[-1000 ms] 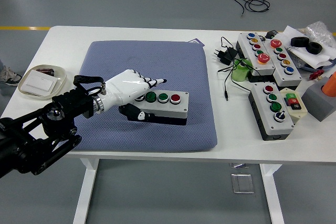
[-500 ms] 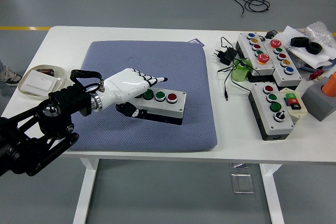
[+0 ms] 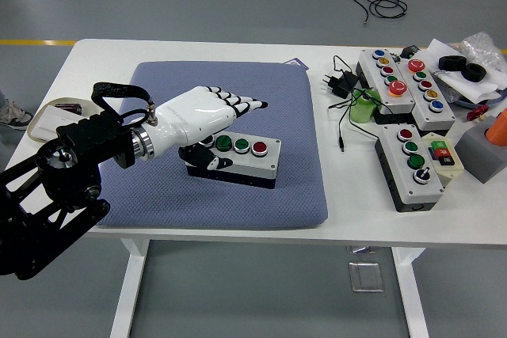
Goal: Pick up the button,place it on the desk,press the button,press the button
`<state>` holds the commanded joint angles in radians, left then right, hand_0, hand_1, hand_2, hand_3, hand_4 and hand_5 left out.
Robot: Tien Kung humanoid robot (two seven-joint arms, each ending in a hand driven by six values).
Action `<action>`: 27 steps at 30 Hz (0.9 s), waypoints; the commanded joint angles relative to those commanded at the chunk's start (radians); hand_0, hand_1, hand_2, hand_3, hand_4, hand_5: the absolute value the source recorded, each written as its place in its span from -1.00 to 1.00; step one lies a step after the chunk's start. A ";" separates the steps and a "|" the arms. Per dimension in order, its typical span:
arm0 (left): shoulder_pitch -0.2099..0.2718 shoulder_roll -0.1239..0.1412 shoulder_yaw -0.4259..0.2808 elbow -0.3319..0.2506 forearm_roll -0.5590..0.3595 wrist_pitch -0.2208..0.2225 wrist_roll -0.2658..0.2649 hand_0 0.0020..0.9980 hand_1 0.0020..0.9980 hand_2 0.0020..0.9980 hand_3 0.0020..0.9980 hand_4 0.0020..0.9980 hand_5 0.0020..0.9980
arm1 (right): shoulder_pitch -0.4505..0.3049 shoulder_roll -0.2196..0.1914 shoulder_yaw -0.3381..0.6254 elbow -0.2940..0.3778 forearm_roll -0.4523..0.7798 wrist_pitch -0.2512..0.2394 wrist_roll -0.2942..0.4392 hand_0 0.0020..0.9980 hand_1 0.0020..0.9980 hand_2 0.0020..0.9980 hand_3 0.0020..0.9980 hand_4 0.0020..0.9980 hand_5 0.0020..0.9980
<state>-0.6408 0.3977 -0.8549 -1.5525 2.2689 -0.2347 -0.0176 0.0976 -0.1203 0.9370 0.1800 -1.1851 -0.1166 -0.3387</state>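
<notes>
1. Robot's left hand (image 3: 207,112), white w/ black fingertips, hovers over the left end of a grey button box (image 3: 235,160); fingers extended and held close together, pointing right, thumb tucked down by the box's left end. Grips nothing, from what shows.
2. Button box lies on a blue-grey pad (image 3: 238,100) in the middle of the white counter (image 3: 103,61), its long side running left-right. Visible on top: two green buttons (image 3: 232,145) and one red button (image 3: 259,147); the left part of the lid is hidden under the hand.
3. Step in hand, judged: box already set down, so this is the pressing phase. Hand sits above the buttons, not on them; can't tell if a press is just done or about to come.
4. Next move calls for: lower one fingertip straight onto a single button cap, w/o nudging the box, which rests loose on the soft pad and may slide or tip.
5. Right arm not in shot. Other button boxes (image 3: 412,165), cables and a plug adapter (image 3: 337,83) crowd the counter's right side, well apart; a small tray (image 3: 40,128) at left edge.
</notes>
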 joint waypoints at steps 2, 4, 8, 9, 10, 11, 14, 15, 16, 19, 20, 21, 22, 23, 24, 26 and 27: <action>-0.003 0.000 0.000 -0.005 0.000 -0.031 0.035 -0.55 -0.71 -0.72 0.90 0.22 -0.61 | 0.000 0.000 0.002 0.000 -0.005 0.001 -0.001 0.26 0.07 0.25 0.14 -0.38 -0.53; -0.003 0.000 -0.001 -0.005 0.000 -0.074 0.049 -0.55 -0.71 -0.72 0.90 0.22 -0.61 | 0.000 0.000 0.002 0.000 -0.006 0.001 0.000 0.26 0.07 0.25 0.14 -0.38 -0.53; -0.001 0.002 0.013 -0.002 0.000 -0.100 0.072 -0.86 -0.96 -0.88 0.76 0.09 -0.54 | 0.000 0.000 0.002 0.000 -0.003 0.000 0.000 0.26 0.06 0.25 0.14 -0.38 -0.53; -0.001 0.002 0.019 0.002 0.000 -0.098 0.079 -0.86 -0.96 -0.88 0.76 0.09 -0.54 | 0.000 0.000 0.002 0.000 -0.003 0.000 0.000 0.26 0.06 0.25 0.14 -0.38 -0.53; -0.002 0.001 0.027 0.006 0.000 -0.097 0.088 -0.86 -0.96 -0.88 0.76 0.09 -0.54 | 0.001 0.000 0.002 0.000 -0.005 0.000 0.000 0.26 0.06 0.25 0.14 -0.38 -0.53; -0.003 0.000 0.034 0.010 0.000 -0.097 0.093 -0.86 -0.96 -0.88 0.76 0.09 -0.54 | 0.001 0.000 0.001 0.000 -0.004 0.000 0.000 0.26 0.06 0.25 0.14 -0.38 -0.53; -0.007 -0.002 0.046 0.014 0.000 -0.107 0.100 -0.86 -0.96 -0.88 0.76 0.09 -0.54 | 0.002 0.000 0.002 0.000 -0.005 0.001 -0.001 0.26 0.06 0.25 0.14 -0.38 -0.53; -0.009 -0.002 0.049 0.015 0.000 -0.117 0.102 -0.92 -1.00 -0.92 0.74 -0.09 -0.86 | 0.002 0.000 0.002 0.000 -0.005 0.001 -0.001 0.26 0.06 0.25 0.14 -0.38 -0.53; -0.009 -0.002 0.050 0.015 0.000 -0.119 0.103 -0.92 -1.00 -0.92 0.74 -0.09 -0.86 | 0.002 0.000 0.002 0.000 -0.006 0.001 -0.001 0.26 0.06 0.25 0.14 -0.38 -0.53; -0.016 0.001 0.058 0.014 0.000 -0.164 0.107 -0.92 -1.00 -0.92 0.74 -0.09 -0.86 | 0.002 -0.001 -0.001 0.000 -0.001 0.000 0.000 0.26 0.06 0.25 0.14 -0.38 -0.53; -0.018 0.002 0.062 0.016 0.000 -0.179 0.108 -0.92 -1.00 -0.92 0.74 -0.09 -0.86 | 0.002 -0.001 -0.002 0.000 0.001 0.000 0.000 0.26 0.06 0.25 0.14 -0.38 -0.53; -0.019 0.001 0.066 0.018 0.000 -0.182 0.109 -0.91 -1.00 -0.92 0.73 -0.12 -0.94 | 0.002 -0.001 -0.003 0.000 0.001 0.000 0.000 0.26 0.06 0.25 0.14 -0.38 -0.53; -0.020 0.000 0.069 0.020 0.000 -0.183 0.110 -0.91 -1.00 -0.92 0.73 -0.12 -0.94 | 0.002 -0.001 -0.003 0.000 0.001 0.000 0.000 0.26 0.06 0.25 0.14 -0.38 -0.53; -0.020 0.000 0.070 0.021 0.000 -0.183 0.110 -0.91 -1.00 -0.92 0.73 -0.12 -0.94 | 0.002 -0.001 -0.003 0.000 0.002 0.000 0.000 0.26 0.06 0.25 0.14 -0.38 -0.53; -0.020 -0.004 0.076 0.026 0.000 -0.180 0.111 -0.91 -1.00 -0.92 0.73 -0.12 -0.94 | 0.002 -0.001 -0.003 0.000 0.001 0.000 0.000 0.26 0.06 0.25 0.14 -0.38 -0.53; -0.022 -0.007 0.084 0.032 0.000 -0.176 0.112 -0.91 -1.00 -0.92 0.73 -0.12 -0.94 | 0.002 -0.001 -0.003 0.000 -0.001 0.001 0.000 0.26 0.06 0.25 0.14 -0.38 -0.53; -0.023 -0.010 0.089 0.035 0.000 -0.173 0.113 -0.90 -1.00 -0.92 0.73 -0.14 -0.96 | 0.001 -0.001 -0.003 0.000 -0.001 0.001 0.000 0.26 0.06 0.24 0.14 -0.38 -0.53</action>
<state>-0.6638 0.3882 -0.7660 -1.5173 2.2689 -0.4080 0.0952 0.0990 -0.1215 0.9344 0.1800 -1.1863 -0.1159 -0.3390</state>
